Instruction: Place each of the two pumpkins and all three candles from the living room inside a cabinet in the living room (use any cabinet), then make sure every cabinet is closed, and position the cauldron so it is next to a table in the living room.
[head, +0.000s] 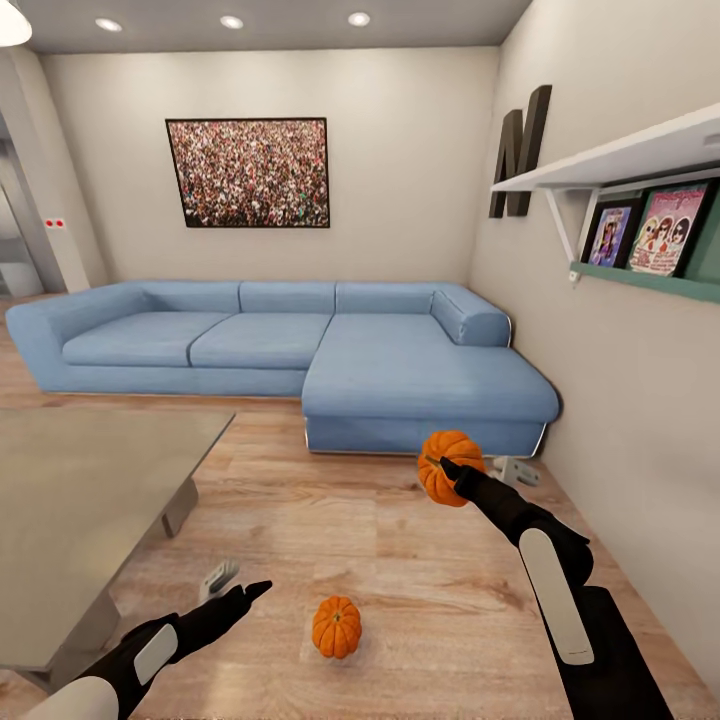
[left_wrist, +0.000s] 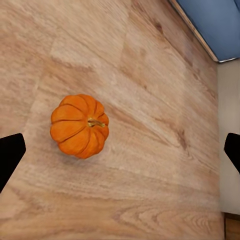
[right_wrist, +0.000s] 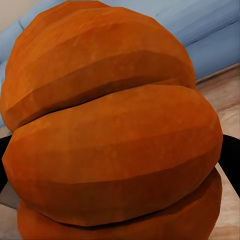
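right gripper (head: 447, 470) held one pumpkin (head: 451, 467) clamped, raised off the floor just in front of the sofa (head: 300, 345) chaise.
second pumpkin (head: 336, 626) sat on the wood floor (head: 330, 540), near centre, right of the left gripper (head: 250, 592), not touching; that gripper's fingers (left_wrist: 10, 155) were spread wide with the pumpkin between them in the wrist view. table (head: 90, 500) edge near left, wall with shelf (head: 620, 160) right, open floor between.
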